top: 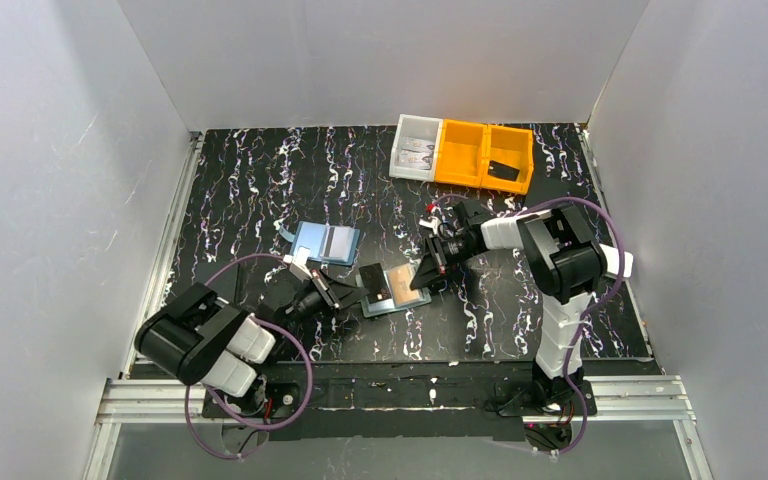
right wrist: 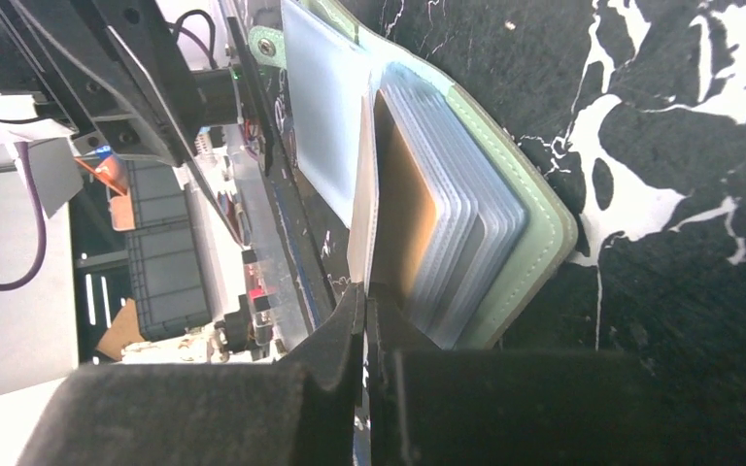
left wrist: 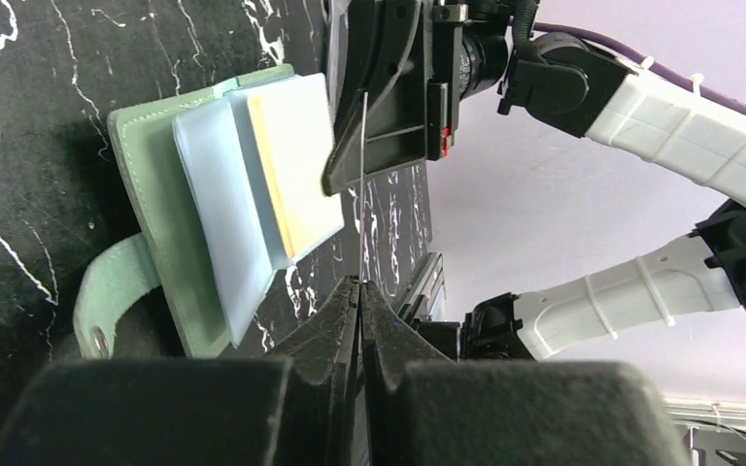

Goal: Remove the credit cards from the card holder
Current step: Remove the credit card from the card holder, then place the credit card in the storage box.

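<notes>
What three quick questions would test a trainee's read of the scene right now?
1. True or false: the card holder lies open on the table.
2. Multiple choice: the orange bins stand at A) the near left corner, B) the far edge, right of centre, C) the middle of the table.
3. Fill in: the orange-brown card sits behind a ____ plastic sleeve.
Key: 1 true; 2 B; 3 clear.
</notes>
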